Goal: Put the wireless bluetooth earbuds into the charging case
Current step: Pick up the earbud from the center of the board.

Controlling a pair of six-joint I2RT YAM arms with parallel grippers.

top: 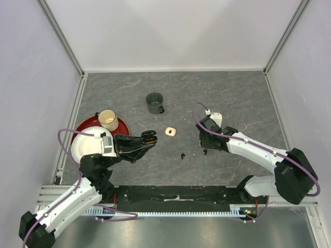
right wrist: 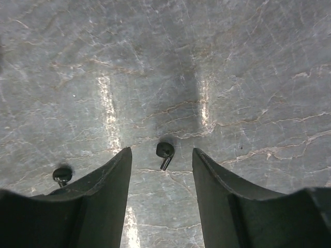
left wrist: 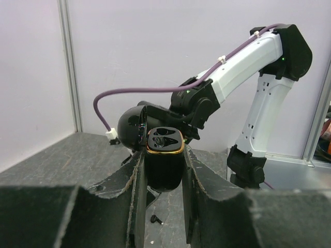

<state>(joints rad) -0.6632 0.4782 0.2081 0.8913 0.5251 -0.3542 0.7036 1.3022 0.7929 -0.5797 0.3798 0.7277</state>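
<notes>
My left gripper (top: 148,138) is shut on an open black charging case (left wrist: 164,140) with a gold rim, held above the table with its lid (left wrist: 130,126) swung back. My right gripper (top: 203,142) is open and points down over a black earbud (right wrist: 165,151), which lies on the table between its fingers (right wrist: 103,181). This earbud also shows in the top view (top: 206,152). A second black earbud (top: 182,155) lies to its left, also seen in the right wrist view (right wrist: 62,174) and the left wrist view (left wrist: 155,219). A small cream-white item (top: 170,132) lies between the grippers. No separate cream-white earbuds show.
A dark green mug (top: 154,103) stands at the back centre. A red plate (top: 123,125) at the left holds a white bowl (top: 85,144) and a cream cup (top: 108,120). White walls close the table on three sides.
</notes>
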